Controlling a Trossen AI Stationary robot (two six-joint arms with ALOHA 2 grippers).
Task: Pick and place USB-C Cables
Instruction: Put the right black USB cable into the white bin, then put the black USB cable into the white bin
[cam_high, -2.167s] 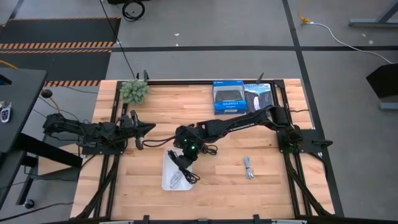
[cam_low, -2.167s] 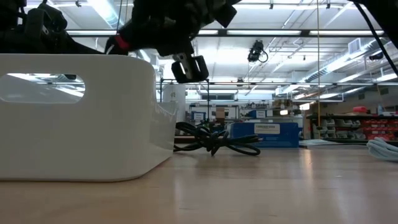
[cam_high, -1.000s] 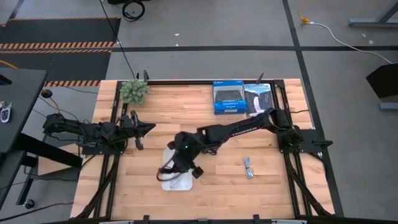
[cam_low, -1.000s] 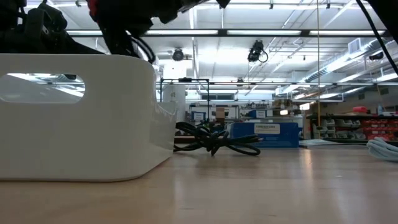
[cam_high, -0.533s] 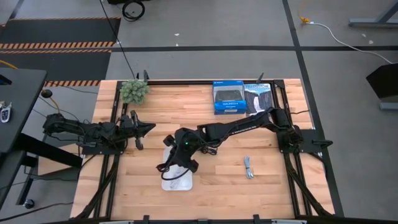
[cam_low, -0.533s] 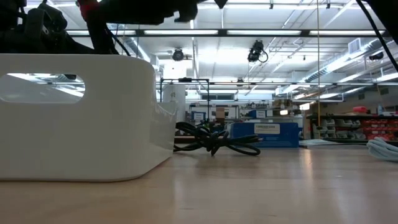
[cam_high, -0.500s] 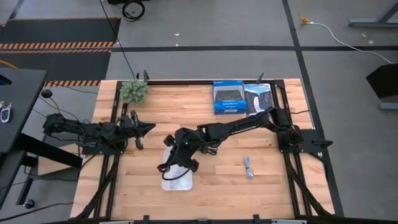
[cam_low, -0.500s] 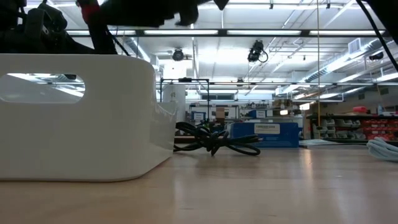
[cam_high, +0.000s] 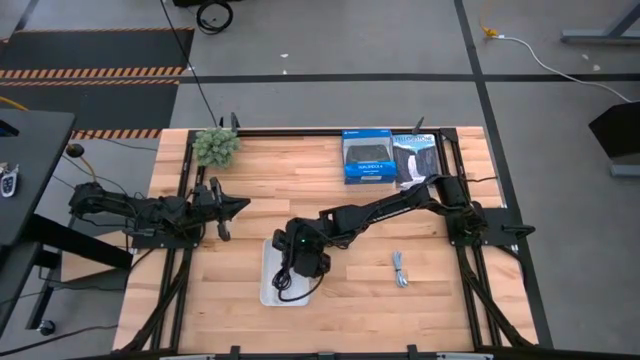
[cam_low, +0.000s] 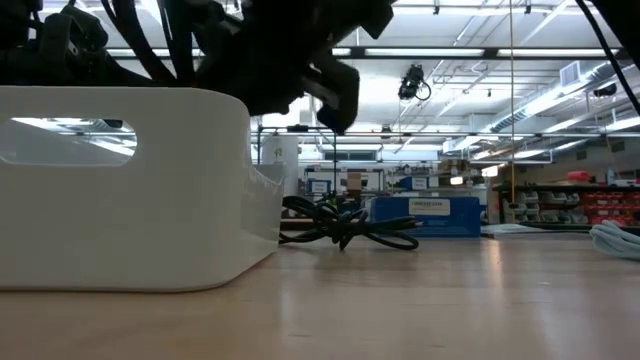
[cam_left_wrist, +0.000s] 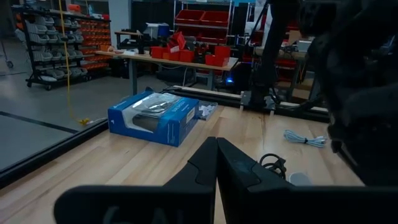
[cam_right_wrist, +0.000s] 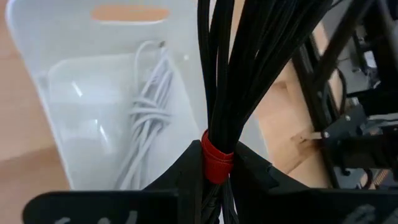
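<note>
My right gripper hovers over the white tray, shut on the black cable with the red band. This cable's loops hang over the tray's inside. A white cable lies on the tray's floor. A plain black cable lies on the table past the tray's far right corner, and also shows in the low view. The pale blue-grey cable lies to the right of the tray. My left gripper waits, shut, near the table's left edge. My right gripper pinches the black bundle at its red band between the two fingers. It comes from above, pointing down into the tray. The strands fan out beyond the fingertips and hang over the tray; whether they touch its floor cannot be told.
A blue box and a black box sit at the table's far edge, and a green plant-like tuft at the far left corner. Bare wood lies near the tray and around the pale cable.
My right gripper, still shut on the red-banded cable, has moved toward the table's near edge and a little right, over the tray's middle. The cable's loops, which hung past the tray's left rim, now hang inside the tray's outline.
</note>
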